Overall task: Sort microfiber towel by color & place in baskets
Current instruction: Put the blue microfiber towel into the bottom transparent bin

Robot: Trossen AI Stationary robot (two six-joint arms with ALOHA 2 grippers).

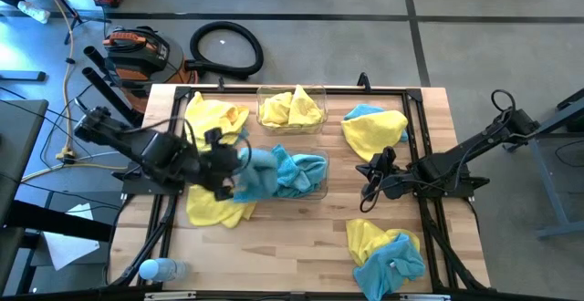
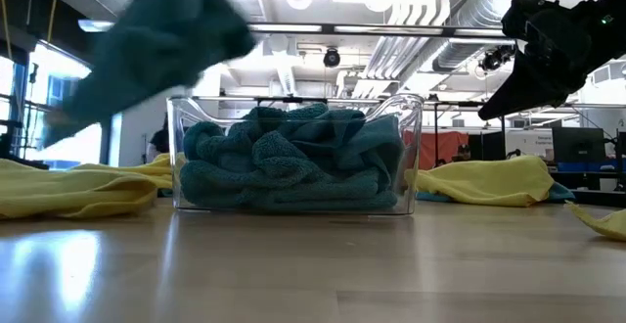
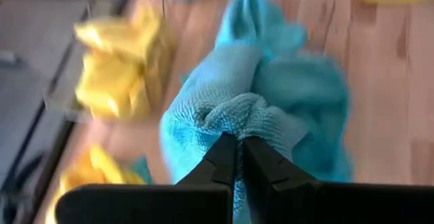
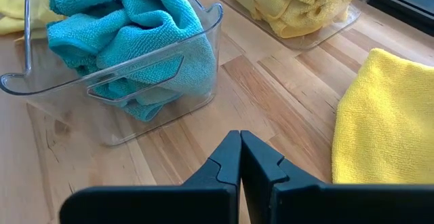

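Over the wooden table [image 1: 301, 237], seen from above, the left gripper [image 1: 239, 175] is pinched on a light turquoise-blue microfiber towel [image 1: 258, 175], which hangs at the nine o'clock edge of a clear plastic basket [image 1: 321, 188] filled with blue cloths. At twelve o'clock from it sits a second clear basket [image 1: 319, 92] of bright yellow towels [image 1: 290, 109]. Loose yellow cloths [image 1: 215, 117] lie at ten and seven o'clock from the blue basket, a yellow-and-blue heap [image 1: 374, 129] at two o'clock, another mixed heap [image 1: 387, 251] at five o'clock. The right gripper [image 1: 369, 181], fingers pressed together and empty, waits at three o'clock from the blue basket.

At table height, the lifted blue towel [image 2: 156, 44] hangs blurred in the air at ten o'clock from the blue-filled basket [image 2: 411, 147]; the right arm [image 2: 548, 49] hangs at two o'clock.

From the left wrist, the dark fingers [image 3: 220, 163] clamp a fold of the blue towel [image 3: 244, 108] above the wood.

From the right wrist, the closed gripper [image 4: 240, 149] holds nothing, with the blue basket [image 4: 203, 54] and yellow basket [image 4: 339, 27] beyond it.
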